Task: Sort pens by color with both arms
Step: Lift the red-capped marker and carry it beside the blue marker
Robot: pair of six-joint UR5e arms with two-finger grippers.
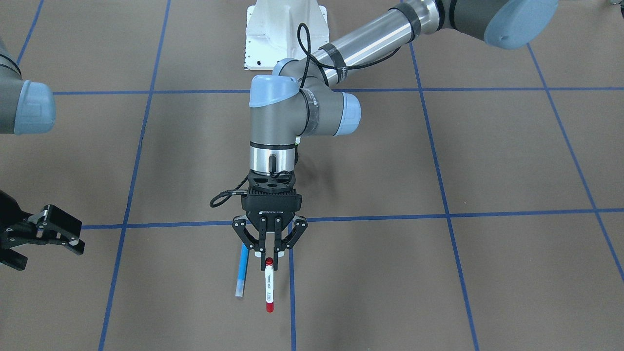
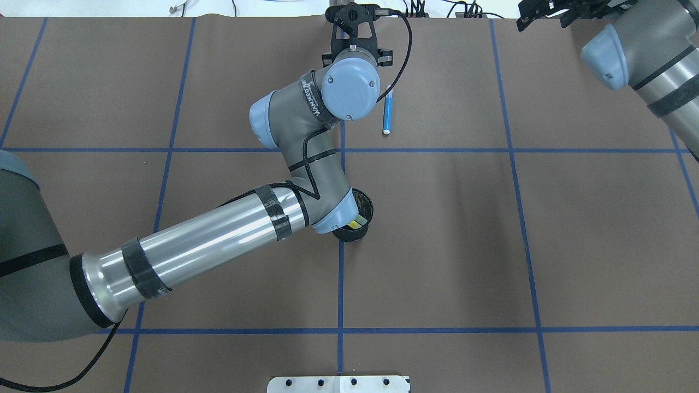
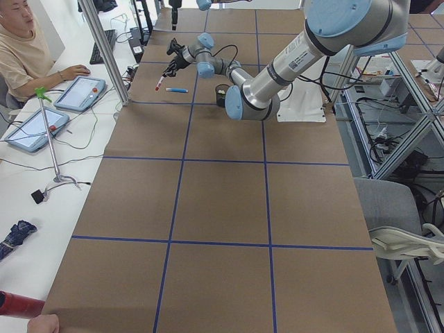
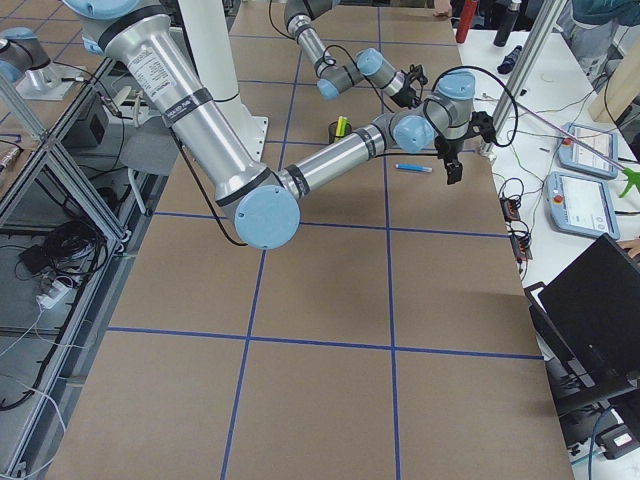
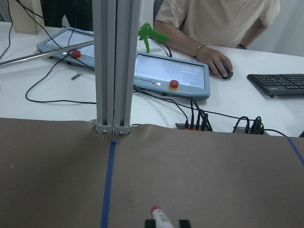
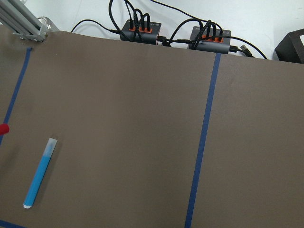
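My left gripper is shut on one end of the white pen with red caps, which sticks out from the fingers above the table; its red cap shows between the fingertips in the left wrist view. The blue pen lies flat on the brown table just beside it, also seen as the blue pen from the right wrist. A yellow pen stands in the black mesh cup, partly hidden by the left arm's wrist. My right gripper hovers open and empty at the table's far edge.
An aluminium post stands at the table's edge ahead of the left gripper. Beyond it is a white desk with tablets, cables and a person's hand. Two power strips lie past the table edge. The white base stand is behind.
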